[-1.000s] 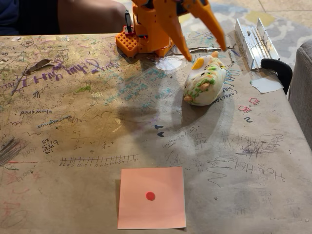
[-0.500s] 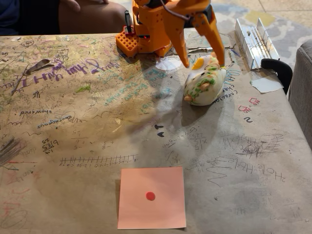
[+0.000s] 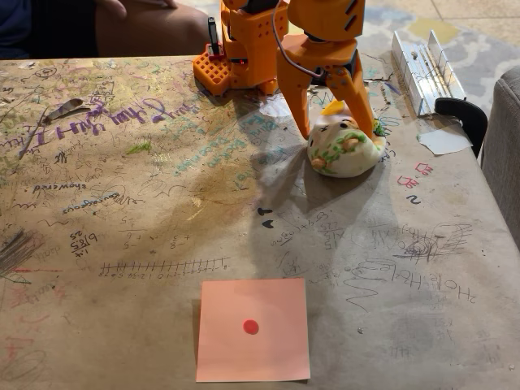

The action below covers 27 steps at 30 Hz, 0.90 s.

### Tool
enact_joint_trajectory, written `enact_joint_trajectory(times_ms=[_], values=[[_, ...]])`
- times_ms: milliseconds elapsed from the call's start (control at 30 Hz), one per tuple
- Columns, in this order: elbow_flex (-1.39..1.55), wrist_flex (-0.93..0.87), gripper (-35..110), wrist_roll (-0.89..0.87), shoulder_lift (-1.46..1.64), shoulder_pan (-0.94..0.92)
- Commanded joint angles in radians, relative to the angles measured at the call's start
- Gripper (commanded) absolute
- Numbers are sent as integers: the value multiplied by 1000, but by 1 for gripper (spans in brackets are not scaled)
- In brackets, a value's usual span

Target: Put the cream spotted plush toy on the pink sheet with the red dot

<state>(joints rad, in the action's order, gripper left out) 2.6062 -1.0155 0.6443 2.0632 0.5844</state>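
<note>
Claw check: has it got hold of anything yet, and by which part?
The claw straddles the cream spotted plush toy at its far, upper end near the beak, one finger on each side. The toy rests on the table; a firm grip cannot be told.

Brown paper-covered table (image 3: 122, 227) full of scribbles; behind table, patterned floor (image 3: 479, 41); grey upholstered seat (image 3: 505, 154) at table's right edge.

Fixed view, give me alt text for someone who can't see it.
An orange gripper straddles the cream spotted plush toy at the far side of a scribbled brown paper table, fingers open on either side. The pink sheet with the red dot lies bare at the near edge.
</note>
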Motion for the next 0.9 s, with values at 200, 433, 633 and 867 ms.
enact_joint_trajectory(times_ms=[200,433,633,867], values=[[2,-8,0,57,80,21],[81,-133,0,58,618,-11],[-74,-302,0,-63,1026,-101],[-265,-307,0,-262,1218,-430]])
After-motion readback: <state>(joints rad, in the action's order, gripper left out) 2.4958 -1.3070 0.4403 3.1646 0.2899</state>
